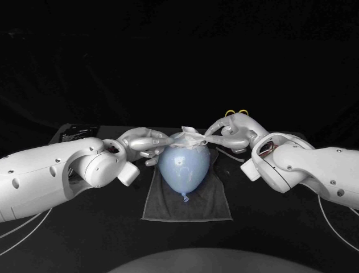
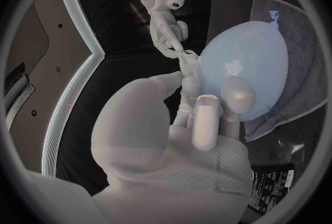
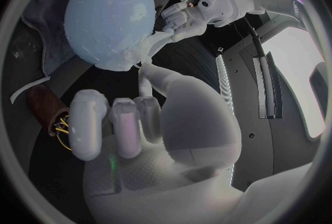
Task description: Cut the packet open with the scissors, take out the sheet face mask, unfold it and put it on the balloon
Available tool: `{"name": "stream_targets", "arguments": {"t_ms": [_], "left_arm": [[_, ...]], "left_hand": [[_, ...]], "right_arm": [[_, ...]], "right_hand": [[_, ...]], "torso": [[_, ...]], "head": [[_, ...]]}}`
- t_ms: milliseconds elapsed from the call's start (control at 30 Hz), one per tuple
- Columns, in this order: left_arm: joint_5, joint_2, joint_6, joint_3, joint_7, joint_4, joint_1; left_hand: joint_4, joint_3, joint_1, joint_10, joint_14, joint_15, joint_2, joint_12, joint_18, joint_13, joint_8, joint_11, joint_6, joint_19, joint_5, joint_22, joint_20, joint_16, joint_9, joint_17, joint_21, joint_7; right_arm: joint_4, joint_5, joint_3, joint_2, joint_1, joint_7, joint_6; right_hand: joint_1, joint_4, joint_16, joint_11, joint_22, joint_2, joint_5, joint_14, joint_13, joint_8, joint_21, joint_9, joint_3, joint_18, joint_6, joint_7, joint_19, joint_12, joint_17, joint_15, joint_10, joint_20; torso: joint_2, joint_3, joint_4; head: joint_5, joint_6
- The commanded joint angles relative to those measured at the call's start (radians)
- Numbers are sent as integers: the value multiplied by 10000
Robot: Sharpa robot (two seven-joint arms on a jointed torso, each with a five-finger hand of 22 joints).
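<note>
Both the left hand (image 1: pixel 147 145) and right hand (image 1: pixel 228 135) pinch a crumpled white sheet mask (image 1: pixel 189 136) at the pale blue balloon's (image 1: pixel 183 168) rounded end, likely to spread it.

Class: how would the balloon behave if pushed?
Likely rolls: the balloon is rounded, resting on a grey cloth. Probably light, squashy: it is inflated. The left hand and right hand pinching the sheet mask on it might steady it.

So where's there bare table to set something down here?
Bare table lies between the near edge of the grey cloth and the robot, and on either side of the cloth below the arms. Crowded: the far end of the balloon, where the left robot hand and right robot hand hold the sheet mask, with the scissors just behind the right one.
</note>
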Motion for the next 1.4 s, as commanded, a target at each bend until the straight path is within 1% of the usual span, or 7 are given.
{"name": "stream_targets", "arguments": {"t_ms": [33, 167, 400, 500, 967, 1233, 1400], "left_arm": [[-602, 12, 643, 6, 34, 63, -8], [-899, 20, 554, 6, 28, 76, -13], [-997, 39, 218, 6, 73, 38, -17], [-949, 69, 119, 6, 87, 20, -17], [-840, 124, 13, 5, 109, 14, -17], [-814, 168, 19, 5, 110, 4, -17], [-806, 182, 32, 5, 110, 17, -17]], "left_hand": [[-825, 879, 87, 107, 491, -41, 12, -50, -126, -43, 12, -61, 49, -11, 36, -24, 1, 42, 532, 618, 9, 14], [-824, 899, 61, 71, 492, -36, 5, -86, -123, -97, 4, -53, 37, -23, 35, -36, 0, 44, 534, 627, 2, 22], [-805, 915, -9, 16, 496, -25, -6, -141, -123, -181, -9, -38, 5, -35, 32, -40, 3, 50, 543, 652, -1, 37], [-799, 916, -26, 10, 499, -22, -8, -148, -124, -189, -12, -35, -5, -35, 32, -36, 4, 53, 545, 663, 1, 40], [-780, 912, -74, 13, 499, -15, -10, -146, -127, -179, -16, -28, -31, -36, 31, -26, 9, 55, 554, 668, 6, 44], [-780, 912, -74, 13, 499, -15, -10, -146, -127, -179, -16, -28, -31, -36, 31, -26, 9, 55, 554, 668, 6, 44], [-780, 912, -74, 13, 499, -15, -10, -146, -127, -179, -16, -28, -31, -36, 31, -26, 9, 55, 554, 668, 6, 44]], "right_arm": [[-14, -65, -9, 28, -24, -137, 124], [-68, -39, -19, 57, -60, -65, -32], [-180, -150, -29, 129, -96, 41, 123], [-210, -548, -31, 173, -101, 3, 252], [-365, -1544, -10, 439, 29, 150, 256], [-715, -2380, -2, 954, 129, 139, 432], [-1045, -2953, -1, 1243, 159, -8, 748]], "right_hand": [[-118, 36, 35, -40, 2039, 79, 27, 1235, 1743, 442, -120, 845, 84, 71, -115, 49, 327, -146, 2635, -263, 411, -39], [-301, 12, 35, 66, 1953, -155, 23, 1235, 1185, 215, -425, 822, -21, 128, -658, 179, 210, -775, 2635, -188, 1, 0], [-1105, 391, -66, 677, 1758, -1129, 29, 1162, 89, -974, -1132, 349, -1194, 221, -1982, 876, -77, -2044, 2379, 339, -1005, 357], [-1149, 534, -111, 828, 1694, -1345, 38, 1118, -170, -1347, -1379, 199, -1748, 270, -2361, 1017, -188, -2313, 2259, 489, -1321, 527], [-1077, 725, -96, 894, 1702, -1376, 46, 1123, -146, -1468, -1369, 134, -2299, 292, -2412, 1073, -189, -2203, 2288, 562, -1341, 664], [-671, 905, 35, 763, 1892, -858, 32, 1235, 733, -1441, -706, 62, -2572, 186, -1648, 925, 82, -1129, 2635, 457, -510, 637], [-529, 946, 35, 676, 2022, -759, 32, 1235, 1286, -1508, -227, -30, -2667, 93, -1200, 824, 267, -531, 2635, 382, -43, 572]], "torso": [[2, -2, -1], [9, 2, 5], [12, 6, -3], [6, 11, 0], [15, 7, 7], [8, -3, 13], [12, -11, 13]], "head": [[-6, 9], [-6, 28], [-2, 21], [-7, 18], [41, -18], [14, -15], [9, -15]]}}
